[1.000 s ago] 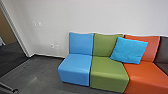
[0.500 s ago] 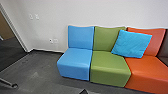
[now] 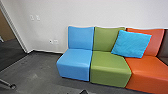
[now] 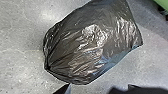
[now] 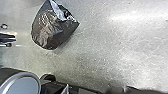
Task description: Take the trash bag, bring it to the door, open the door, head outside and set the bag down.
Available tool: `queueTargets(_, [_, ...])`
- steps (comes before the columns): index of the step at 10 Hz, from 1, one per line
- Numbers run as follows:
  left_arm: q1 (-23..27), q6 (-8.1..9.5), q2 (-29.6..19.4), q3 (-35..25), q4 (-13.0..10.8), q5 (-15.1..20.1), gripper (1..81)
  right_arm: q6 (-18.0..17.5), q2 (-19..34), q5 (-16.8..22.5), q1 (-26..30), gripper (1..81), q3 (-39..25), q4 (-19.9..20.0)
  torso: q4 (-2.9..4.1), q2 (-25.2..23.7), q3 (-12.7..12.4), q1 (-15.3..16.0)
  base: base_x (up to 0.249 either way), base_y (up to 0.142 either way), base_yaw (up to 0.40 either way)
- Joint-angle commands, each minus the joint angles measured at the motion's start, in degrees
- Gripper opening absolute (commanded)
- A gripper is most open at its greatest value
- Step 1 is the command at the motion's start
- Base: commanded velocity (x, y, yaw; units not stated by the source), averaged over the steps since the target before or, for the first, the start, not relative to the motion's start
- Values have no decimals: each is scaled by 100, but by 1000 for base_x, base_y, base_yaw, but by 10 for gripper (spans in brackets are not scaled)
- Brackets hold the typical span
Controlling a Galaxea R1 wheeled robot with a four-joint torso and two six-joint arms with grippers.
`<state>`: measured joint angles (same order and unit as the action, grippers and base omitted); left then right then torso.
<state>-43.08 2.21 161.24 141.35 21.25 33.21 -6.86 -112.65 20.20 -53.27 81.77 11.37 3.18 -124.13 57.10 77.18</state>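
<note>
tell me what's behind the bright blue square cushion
Behind the cushion are the orange padded backrest and the green padded backrest; the parts it covers can't be seen.

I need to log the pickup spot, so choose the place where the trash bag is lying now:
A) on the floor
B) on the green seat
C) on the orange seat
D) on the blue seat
A: in the left wrist view the dark trash bag lies on the grey floor, which shows around much of its outline.
</note>
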Motion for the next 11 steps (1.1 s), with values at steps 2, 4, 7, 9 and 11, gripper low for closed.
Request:
queueTargets(2, [717,8,40,24,108,388,811,1,302,318,628,811,-137,216,0,-737,698,472,0,0,0])
queueTargets(4, [709,8,66,33,90,388,811,1,293,318,629,811,-137,224,0,-1146,1086,728,0,0,0])
queueTargets(7, [717,8,137,33,81,362,811,1,328,396,629,811,-128,233,0,-1638,929,1047,0,0,0])
queueTargets(9, [709,-10,276,226,81,353,811,1,372,511,664,811,-137,243,0,-2024,999,1288,0,0,0])
queueTargets(11, [866,-62,312,402,81,353,811,1,364,511,673,811,-128,251,0,-2448,1001,1550,0,0,0])
